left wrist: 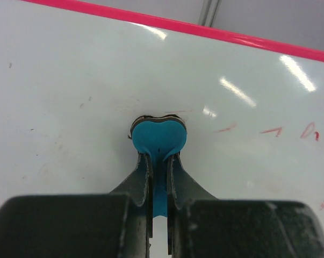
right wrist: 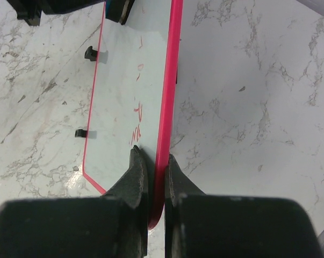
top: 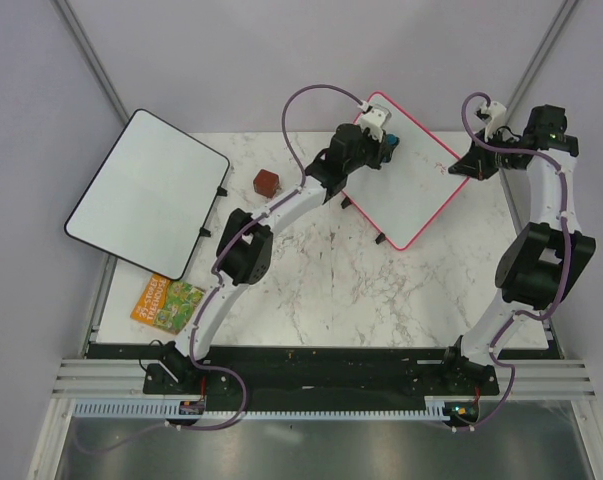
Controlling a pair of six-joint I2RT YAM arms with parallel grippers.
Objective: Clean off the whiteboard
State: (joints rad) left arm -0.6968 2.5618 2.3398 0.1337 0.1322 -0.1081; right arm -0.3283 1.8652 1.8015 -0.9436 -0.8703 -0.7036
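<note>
**A:** Which step is this?

**B:** The wiping itself, I'd say. The whiteboard (top: pixel 406 170) sits at the far middle of the counter (top: pixel 331 290), turned cornerwise. The left arm reaches over its far corner with a blue eraser (left wrist: pixel 158 137).

**A:** How do the left jaws stand?

**B:** Narrow, nipped onto the thin blue tail of the eraser. Its dark felt end looks pressed against the white face, though I can't be sure of contact from the wrist view.

**A:** And the right jaws?

**B:** Almost closed, one finger on each side of the pink rim (right wrist: pixel 163 107), close to the board's right-hand corner. They seem to be steadying the board. I can't tell whether that corner is lifted off the counter.

**A:** How much is left to do?

**B:** Around the eraser the face is nearly clean, only faint smudges. A row of red marks (left wrist: pixel 269 130) lies off to the eraser's right. The right wrist view shows red marks (right wrist: pixel 137 110) running down the board towards the held corner.

**A:** So what does the next move need?

**B:** A sweep of the eraser sideways across those marks, felt kept flat and pressed down. The right jaws should keep their pinch so the board doesn't skid. The stroke will have to stop short of them, as the last marks lie just beside the fingers.
</note>
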